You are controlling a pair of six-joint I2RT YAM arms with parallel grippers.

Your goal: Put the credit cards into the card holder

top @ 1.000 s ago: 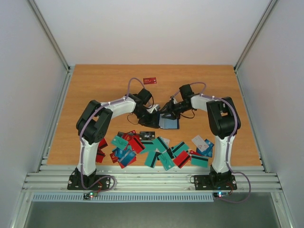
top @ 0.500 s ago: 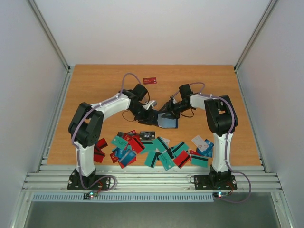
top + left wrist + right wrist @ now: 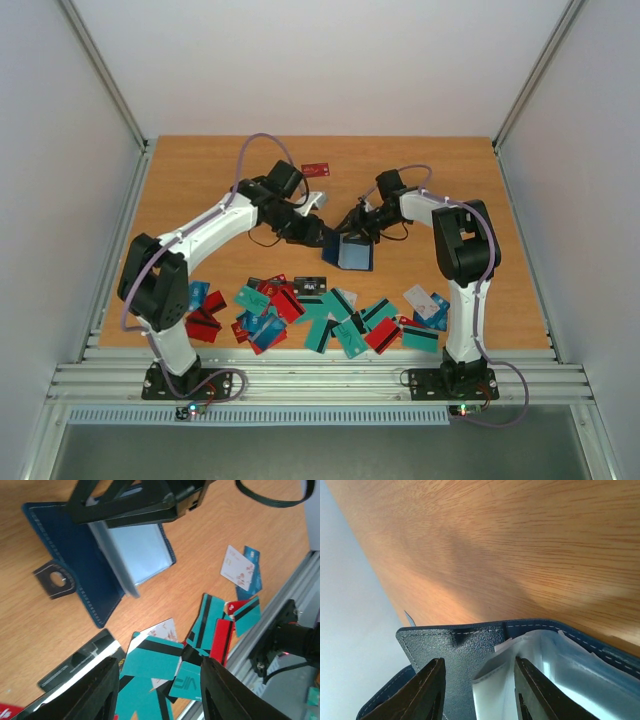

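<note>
The card holder [image 3: 356,255] lay open near the middle of the table [image 3: 200,190], slightly right of centre. The credit cards [image 3: 325,312] lay nearer, many overlapping, in a band running left to right along the table's near edge. A single card [image 3: 316,169] lay apart, far behind the holder and a little to its left.

The counter [image 3: 200,180] is an orange-brown wood-grain board. White panels enclose it: a back wall [image 3: 320,60] and a side wall [image 3: 50,220] on either flank. Grey metal posts [image 3: 105,75] rise at the far corners. Ribbed aluminium rails [image 3: 320,375] border the near edge, then a pale slotted strip [image 3: 310,414] and a grey trough [image 3: 320,450].
</note>
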